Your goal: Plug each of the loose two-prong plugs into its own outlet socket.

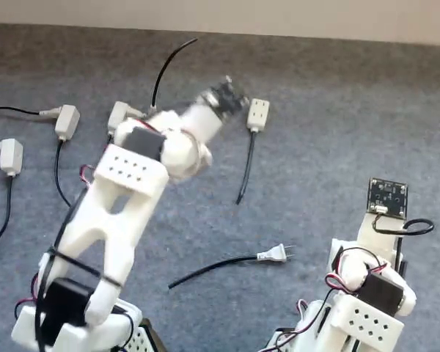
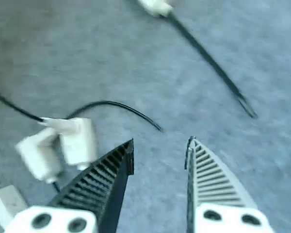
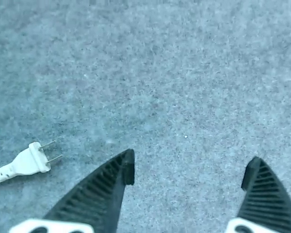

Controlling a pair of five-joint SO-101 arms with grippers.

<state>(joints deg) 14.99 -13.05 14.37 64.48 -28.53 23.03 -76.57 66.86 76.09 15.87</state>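
A loose white two-prong plug (image 1: 276,254) (image 3: 26,162) on a black cord lies on the grey carpet, prongs pointing right. My right gripper (image 3: 190,165) hovers open just beside it, nothing between its fingers. A white outlet socket (image 1: 258,114) (image 2: 155,6) with a short black cord lies at the back. My left gripper (image 1: 224,97) (image 2: 160,148) hangs open and holds nothing, above the carpet between that socket and a pair of white blocks (image 1: 119,116) (image 2: 63,143). The blocks sit pressed together, apparently a plug in a socket.
Two more white sockets (image 1: 66,121) (image 1: 11,155) with black cords lie at the far left. The right arm (image 1: 370,293) stands at the front right and the left arm's base (image 1: 73,308) at the front left. Bare carpet stretches across the right half.
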